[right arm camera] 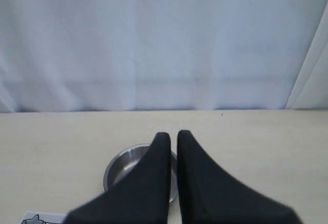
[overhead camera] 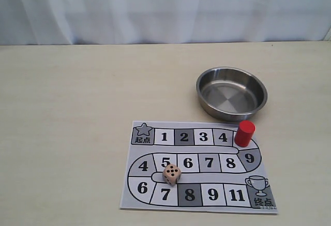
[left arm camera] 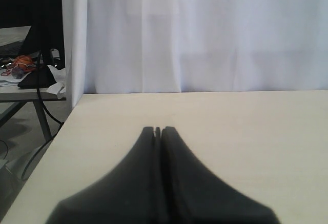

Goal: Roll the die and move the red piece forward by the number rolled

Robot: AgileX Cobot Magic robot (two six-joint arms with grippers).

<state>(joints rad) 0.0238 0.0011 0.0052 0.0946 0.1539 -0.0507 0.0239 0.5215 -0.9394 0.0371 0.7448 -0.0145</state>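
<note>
The die (overhead camera: 171, 174), a tan wooden cube with black pips, rests on the printed board (overhead camera: 135, 194) between its squares 5 and 7. The red piece (overhead camera: 244, 133), a plain red cylinder, stands upright at the board's upper right corner, just past square 4. Neither arm shows in the exterior view. My left gripper (left arm camera: 158, 129) is shut and empty above bare table. My right gripper (right arm camera: 173, 135) is shut with only a thin slit between its black fingers, holding nothing, and the steel bowl (right arm camera: 121, 165) lies behind it.
The round steel bowl (overhead camera: 231, 93) sits empty just beyond the board's right end. A white curtain (overhead camera: 165, 9) backs the table. In the left wrist view the table's edge (left arm camera: 48, 147) drops off to a floor with cables and a side table.
</note>
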